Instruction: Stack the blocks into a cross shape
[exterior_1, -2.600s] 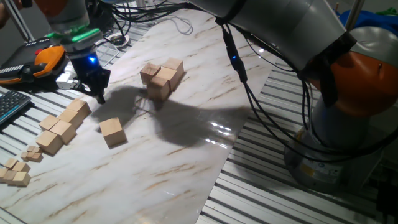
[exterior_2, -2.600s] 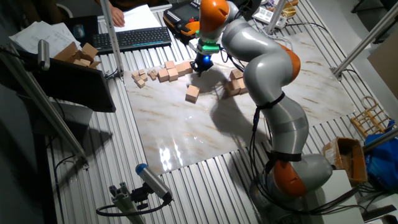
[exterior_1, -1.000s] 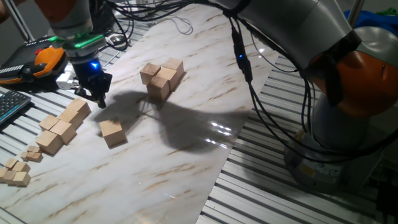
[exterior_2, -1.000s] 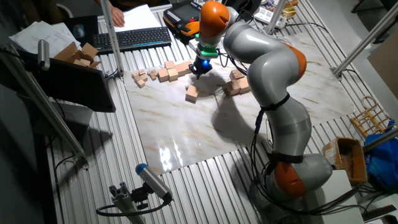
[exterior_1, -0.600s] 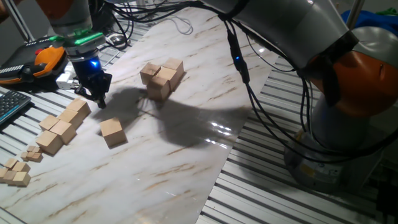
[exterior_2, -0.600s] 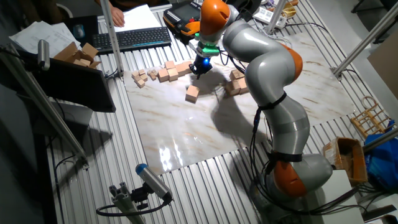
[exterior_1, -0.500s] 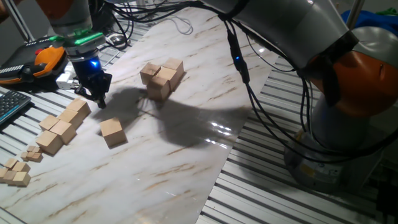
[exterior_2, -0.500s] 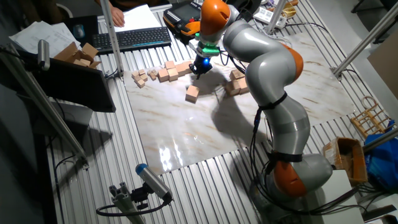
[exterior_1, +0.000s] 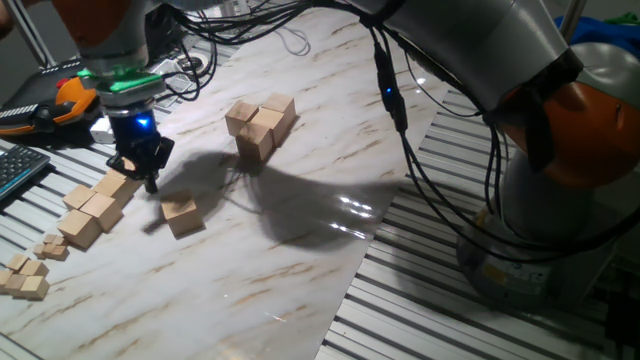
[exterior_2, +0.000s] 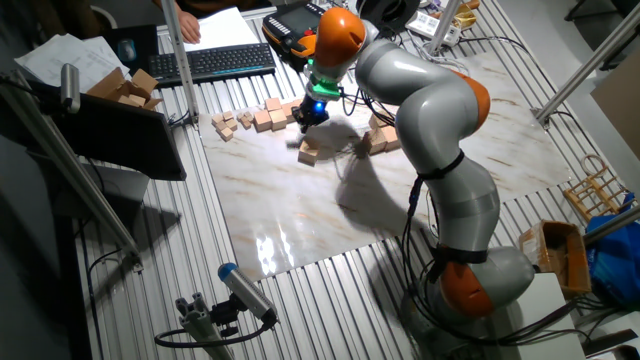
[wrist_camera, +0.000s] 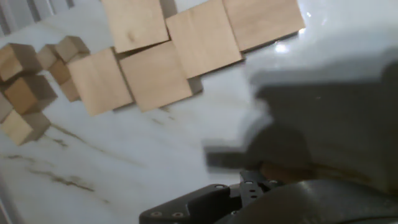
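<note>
The black two-finger gripper (exterior_1: 150, 180) hangs by the lone light-tan wooden cube (exterior_1: 181, 213) near the desk's keyboard edge; it's shut on nothing. The cube looks light and hard. Pinch two flat sides.

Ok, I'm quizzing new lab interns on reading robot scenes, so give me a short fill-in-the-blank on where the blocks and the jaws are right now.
1. The gripper holds ____ between its jaws.
2. The lone block lies ____ from the cluster of stacked blocks.
3. The marble board carries the blocks; the keyboard lies ____ it.
4. The gripper hangs between the lone block and the ____ of joined cubes.

Missing words: nothing; apart; off; row
</note>
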